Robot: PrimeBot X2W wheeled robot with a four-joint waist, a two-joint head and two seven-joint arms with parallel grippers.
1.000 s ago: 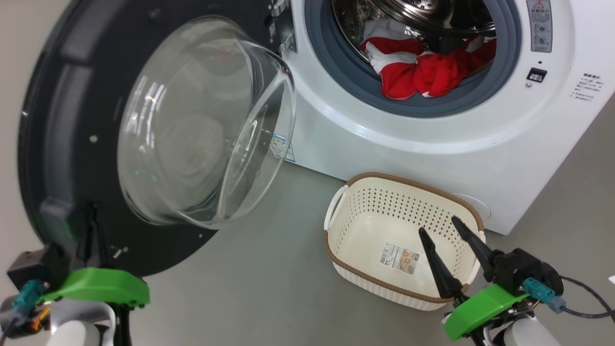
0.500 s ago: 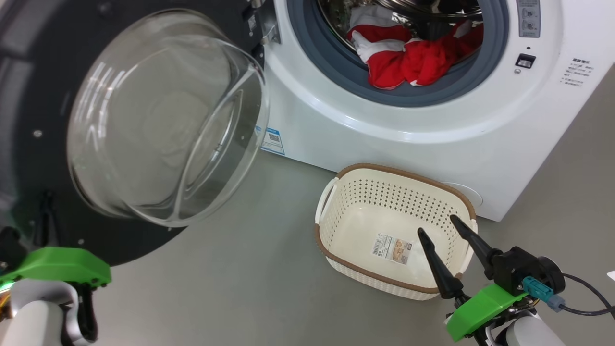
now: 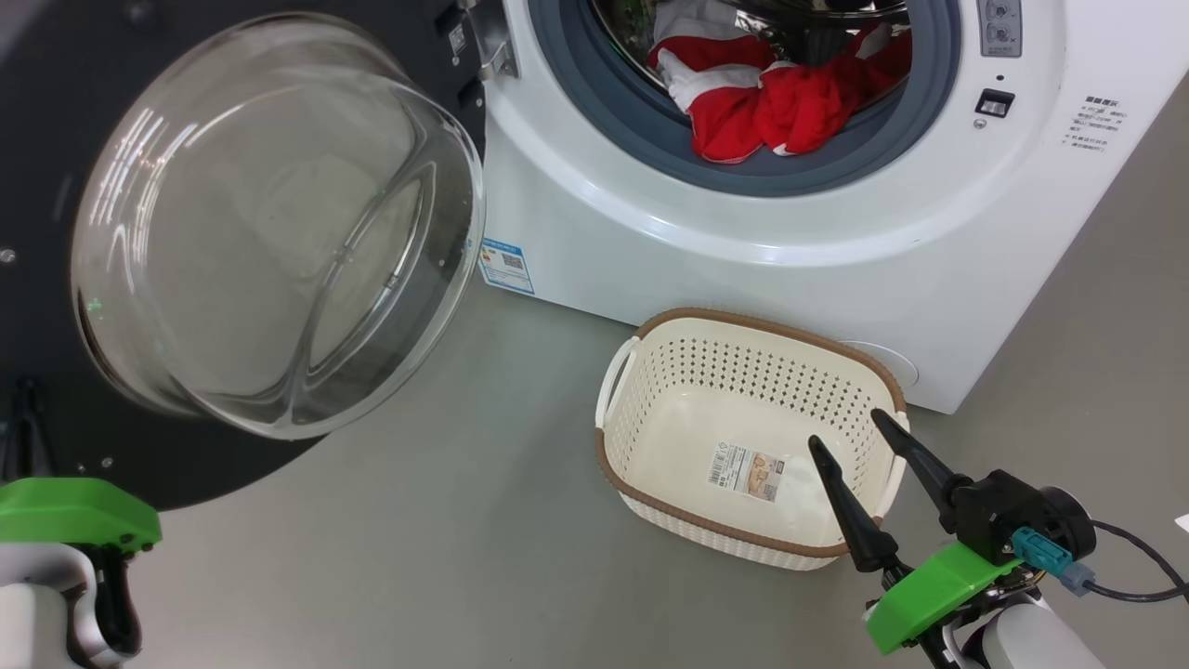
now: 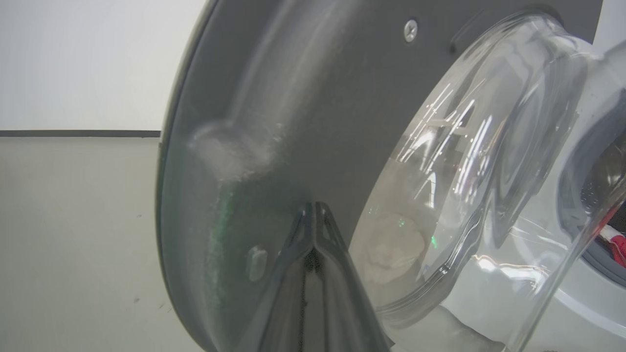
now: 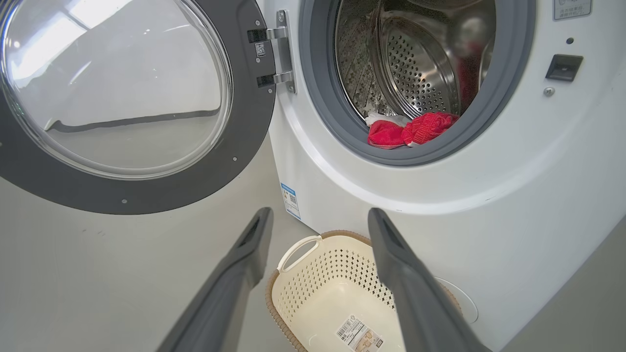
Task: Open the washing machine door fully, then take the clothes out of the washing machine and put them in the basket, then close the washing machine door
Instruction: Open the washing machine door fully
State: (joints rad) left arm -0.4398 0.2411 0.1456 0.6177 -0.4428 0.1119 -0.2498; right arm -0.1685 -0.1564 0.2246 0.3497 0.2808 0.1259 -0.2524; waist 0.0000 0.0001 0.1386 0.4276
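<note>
**Facing an open washer, clothes in the drum**

Faces the washing machine (image 3: 743, 251) at the far right, with the washing machine door (image 3: 269, 223) swung out to the left and its clear glass bowl bulging toward the near side. Finds the clothes (image 3: 771, 116), red with white panels, heaped at the near lip of the steel drum (image 5: 415, 73) and lying partly over the grey rubber ring (image 3: 817, 172). Finds the basket (image 3: 762, 321) upright on the grey floor (image 3: 464, 520), just in front of the machine and below its opening, with 1 label sticker (image 3: 746, 470) on its bottom. Presses together the jaws of the left gripper (image 4: 313, 208), clamped on nothing, tips close against the door's dark inner rim at its low left edge; cannot tell whether touching. Spreads wide apart the jaws of the right gripper (image 3: 847, 429), holding nothing, above the basket's near right corner, the 2 fingers pointing toward the machine.
</note>
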